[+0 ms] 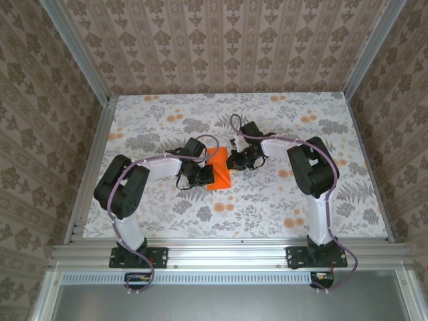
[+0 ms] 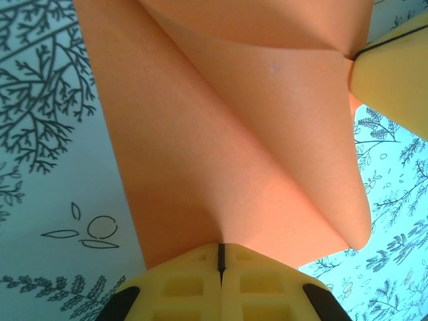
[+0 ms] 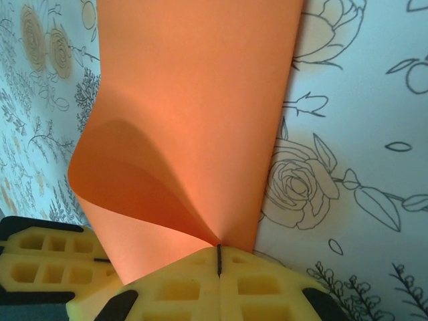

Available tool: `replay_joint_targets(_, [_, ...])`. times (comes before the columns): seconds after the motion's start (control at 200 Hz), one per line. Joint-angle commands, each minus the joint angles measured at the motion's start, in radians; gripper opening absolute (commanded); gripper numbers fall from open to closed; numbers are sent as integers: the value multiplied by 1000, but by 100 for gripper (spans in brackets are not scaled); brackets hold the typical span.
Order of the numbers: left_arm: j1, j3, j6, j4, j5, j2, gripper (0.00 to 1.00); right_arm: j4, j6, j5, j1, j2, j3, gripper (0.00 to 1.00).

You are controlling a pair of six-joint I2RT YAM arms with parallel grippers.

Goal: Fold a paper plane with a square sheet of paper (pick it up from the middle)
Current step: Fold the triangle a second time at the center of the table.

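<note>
The left fingers [image 2: 184, 287] and right fingers [image 3: 177, 291] each pinch shut on the orange paper [image 1: 218, 170] — it stretches ahead from each pair toward the other, probably barely off the counter [image 1: 281, 207].

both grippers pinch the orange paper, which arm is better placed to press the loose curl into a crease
Right, probably. The right gripper is shut on the square sheet of paper just where it curls over uncreased; the left gripper is shut on a flat part and can anchor it.
</note>
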Motion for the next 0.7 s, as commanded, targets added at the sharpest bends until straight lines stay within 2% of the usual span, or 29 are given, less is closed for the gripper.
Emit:
replay_joint_targets(0.0, [-10,6,30,-70,-30,35,5,-29,-27,0,5,17,33,7])
replay_joint_targets(0.7, [-10,21,25,-72,-20,12,5,-40,-23,79,7,14,24,8])
